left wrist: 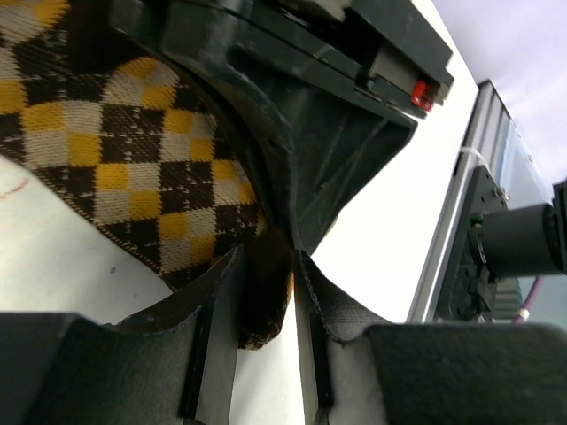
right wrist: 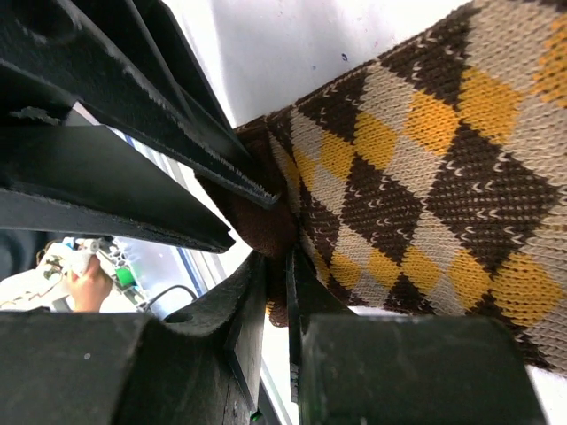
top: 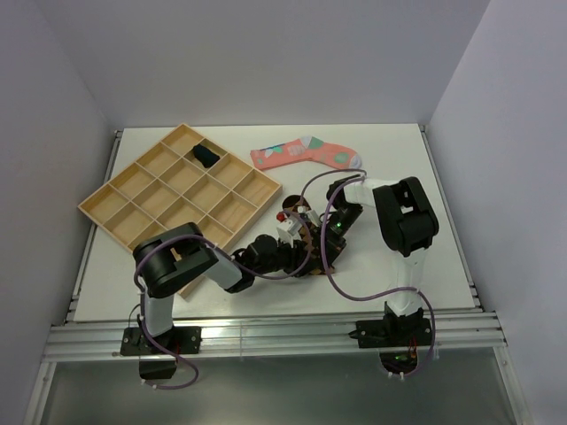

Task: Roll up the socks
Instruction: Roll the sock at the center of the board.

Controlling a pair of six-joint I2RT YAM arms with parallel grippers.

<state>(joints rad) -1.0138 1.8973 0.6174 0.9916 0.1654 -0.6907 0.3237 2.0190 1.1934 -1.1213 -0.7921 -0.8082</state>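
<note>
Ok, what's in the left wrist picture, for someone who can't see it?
Two dark fingers pinch the brown tip of a diamond sock. The sock, brown, yellow and grey, spreads over a white table.

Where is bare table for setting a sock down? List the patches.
Bare: the table right of the pink sock and right arm; the front strip between both arm bases. Crowded: the centre, where both jaws pinch the patterned sock; the tray fills the left.
</note>
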